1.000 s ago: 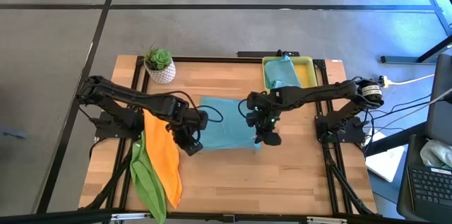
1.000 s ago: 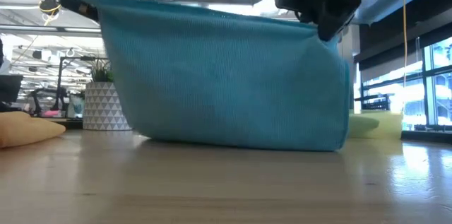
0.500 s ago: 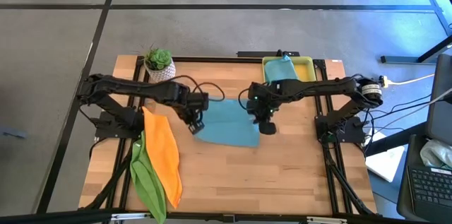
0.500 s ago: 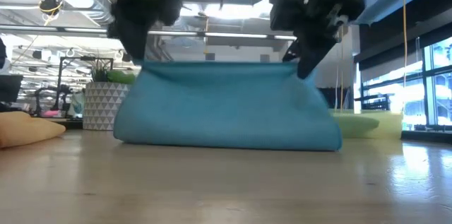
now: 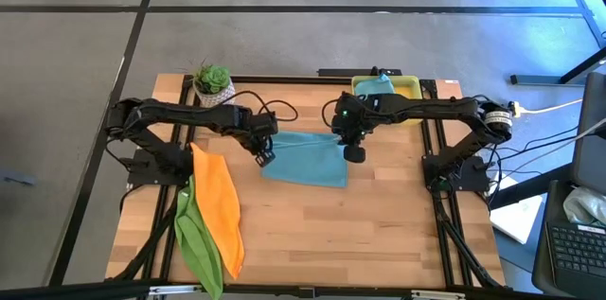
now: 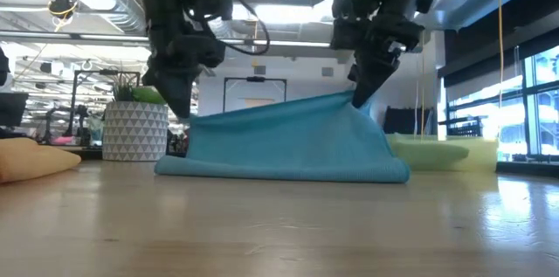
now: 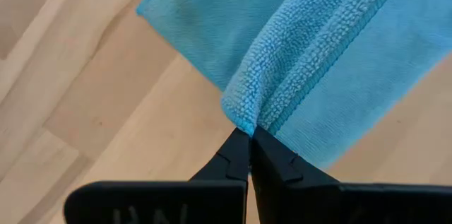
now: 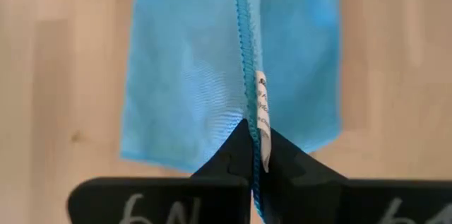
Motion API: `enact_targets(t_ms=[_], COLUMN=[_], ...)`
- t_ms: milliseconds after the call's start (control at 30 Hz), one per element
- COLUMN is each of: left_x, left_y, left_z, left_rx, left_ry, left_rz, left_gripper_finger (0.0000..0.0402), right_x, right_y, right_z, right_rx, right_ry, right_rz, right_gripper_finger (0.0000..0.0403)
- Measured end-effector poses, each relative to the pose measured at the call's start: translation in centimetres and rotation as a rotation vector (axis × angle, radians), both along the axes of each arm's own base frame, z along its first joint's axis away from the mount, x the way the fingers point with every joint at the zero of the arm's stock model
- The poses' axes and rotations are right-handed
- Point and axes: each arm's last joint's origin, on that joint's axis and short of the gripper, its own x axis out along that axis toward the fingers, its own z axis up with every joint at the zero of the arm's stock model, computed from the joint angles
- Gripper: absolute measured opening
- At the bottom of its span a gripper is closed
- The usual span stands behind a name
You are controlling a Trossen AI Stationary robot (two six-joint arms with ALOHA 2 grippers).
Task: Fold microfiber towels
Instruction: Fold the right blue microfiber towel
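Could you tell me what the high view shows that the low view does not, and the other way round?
Only the high view shows the lime green towel spread out at the table's left, and the teal towel in the yellow tray. Only the low view shows the blue towel's far edge raised off the table, and the room behind. Both show the left gripper and right gripper shut on the blue towel's corners, and the potted plant.
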Motion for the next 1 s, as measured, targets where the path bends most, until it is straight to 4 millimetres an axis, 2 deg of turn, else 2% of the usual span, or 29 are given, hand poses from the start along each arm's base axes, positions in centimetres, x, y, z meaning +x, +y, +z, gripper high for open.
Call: enact_targets(t_ms=[167,467,600,833,1000], left_x=[-0.2,0.2,-0.3,-0.6,-0.8], left_y=[0.5,1.8,2.5,3.3,3.8], left_z=[-0.3,-0.1,-0.2,-0.3,-0.2], left_rx=[0.004,0.051,0.056,0.063,0.068], left_ry=[0.003,-0.064,-0.030,-0.015,-0.014], left_rz=[0.014,0.034,0.066,0.052,0.070], left_gripper_finger=[0.0000,0.0006,0.0031,0.0081,0.0099], right_x=[-0.4,-1.1,-1.0,-0.7,-0.8], right_y=[-0.6,-0.5,-0.6,-0.9,-1.0], right_z=[-1.0,-2.6,-2.5,-2.4,-2.5], right_rx=[-0.007,0.015,0.014,-0.045,-0.086], right_ry=[-0.006,0.027,0.014,-0.002,0.014], right_rz=[-0.024,-0.050,-0.073,-0.128,-0.148], right_gripper_finger=[0.0012,0.0020,0.0051,0.0133,0.0171])
